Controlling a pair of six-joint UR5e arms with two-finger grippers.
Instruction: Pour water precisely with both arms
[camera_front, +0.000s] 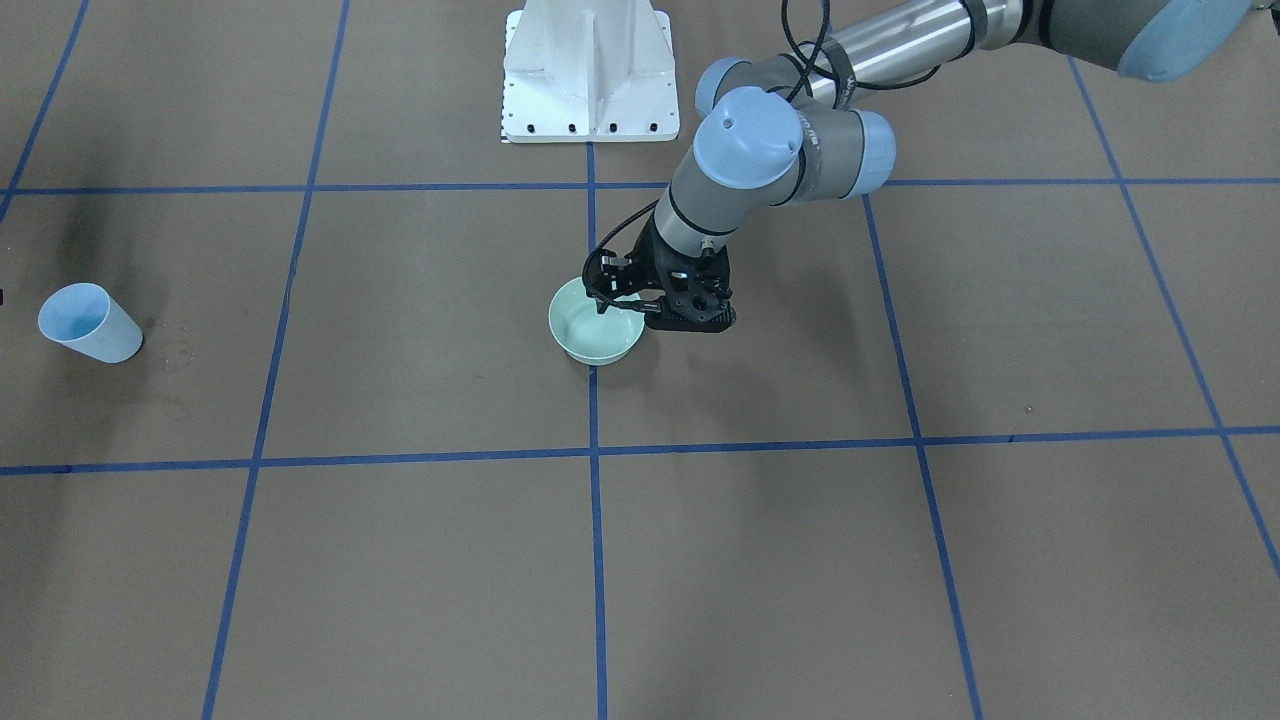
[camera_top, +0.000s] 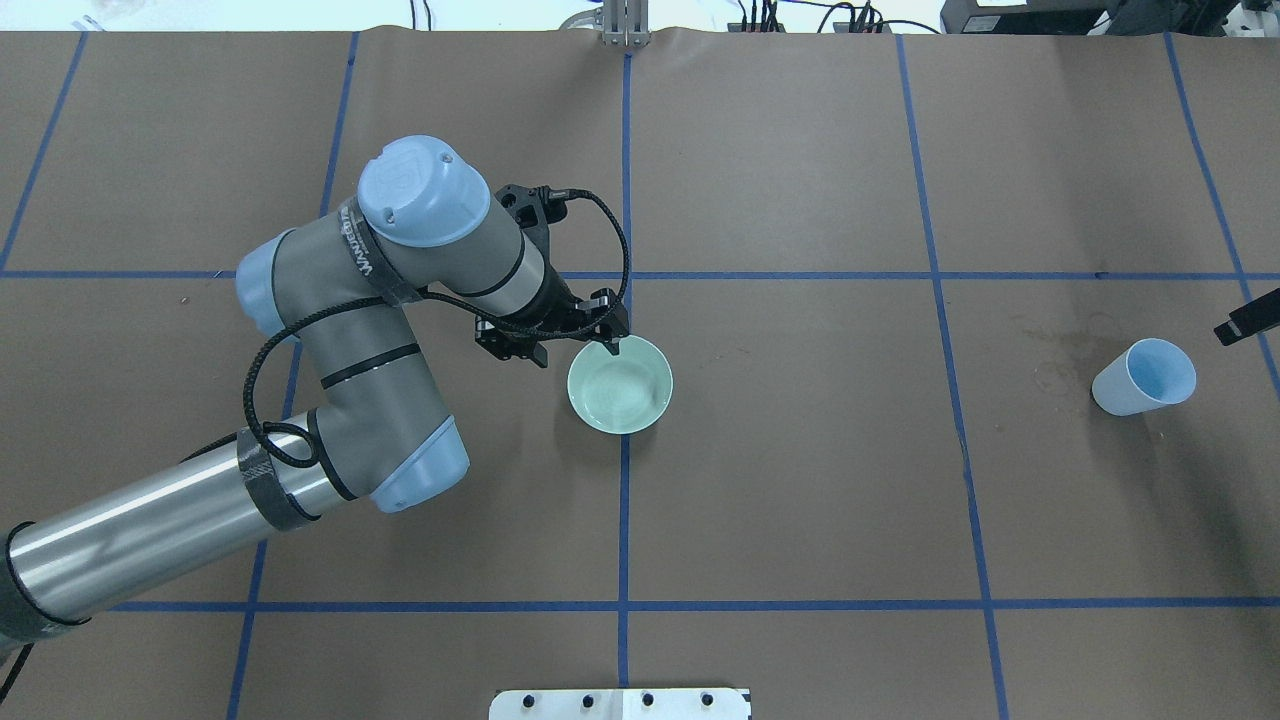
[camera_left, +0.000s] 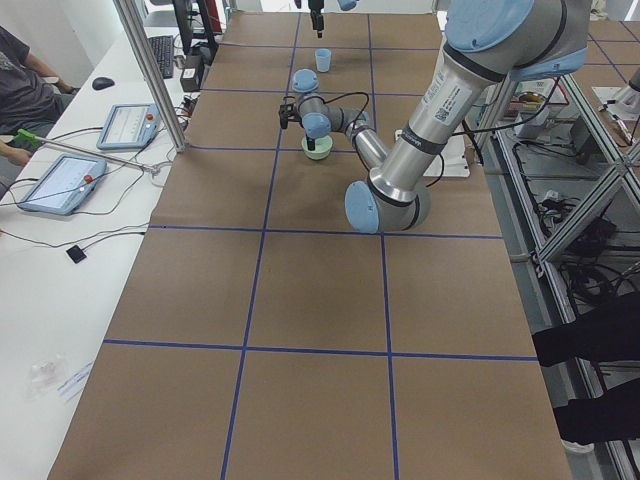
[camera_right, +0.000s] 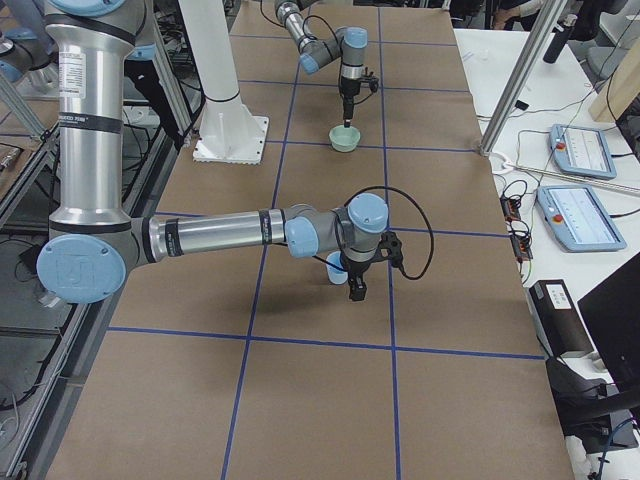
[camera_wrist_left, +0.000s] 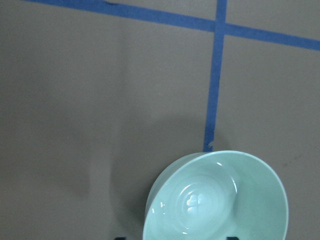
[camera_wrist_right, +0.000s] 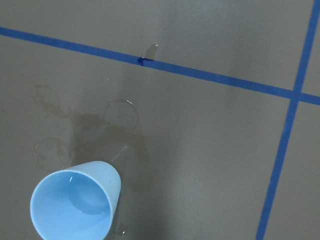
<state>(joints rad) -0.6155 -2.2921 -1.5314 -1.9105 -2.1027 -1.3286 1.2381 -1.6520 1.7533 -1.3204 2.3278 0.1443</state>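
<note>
Where the silver-grey left arm (camera_top: 150, 540) ends, left gripper (camera_top: 603, 335): black fingers (camera_top: 612, 343) straddle the rim of the pale green round bowl (camera_top: 620, 385); loose; still opening or not, cannot tell.
Arm lettering (camera_top: 360, 250): too blurred to read.
Water (camera_wrist_left: 200, 202): none visible in that bowl, just beside the jaws.
Light blue plastic cup (camera_top: 1145, 378): well apart.
Right gripper (camera_top: 1245, 322): how far open, unreadable; holding nothing.

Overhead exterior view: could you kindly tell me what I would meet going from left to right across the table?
left arm → mint-green bowl → light blue cup
</note>
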